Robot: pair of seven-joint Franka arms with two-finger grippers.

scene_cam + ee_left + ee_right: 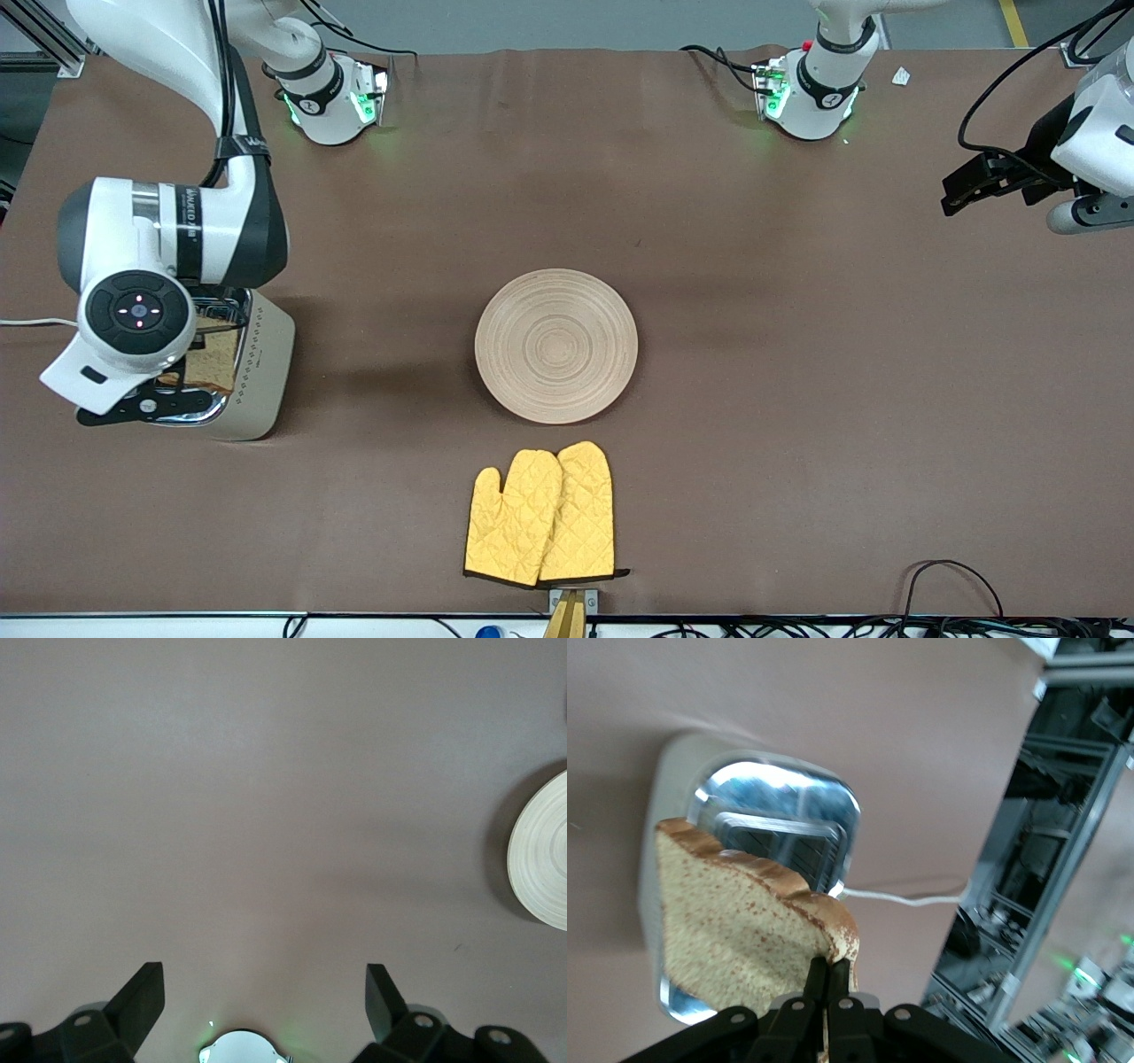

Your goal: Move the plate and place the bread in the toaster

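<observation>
Right gripper pinches the square light-brown wholegrain bread slice by its crust edge, fingers pressed tight on it, above the cream-sided, chrome-topped two-slot toaster at the right arm's end of the table. Round pale beige grooved wooden plate sits mid-table, w/ yellow quilted oven mitts nearer the front camera. Left gripper waits w/ fingers spread over bare brown tabletop.

You can't see most of the toaster from the front: the right arm covers its chrome top and much of the bread. The right claw is itself partly hidden there. In the left wrist view, the plate is cut off by the picture's edge.
</observation>
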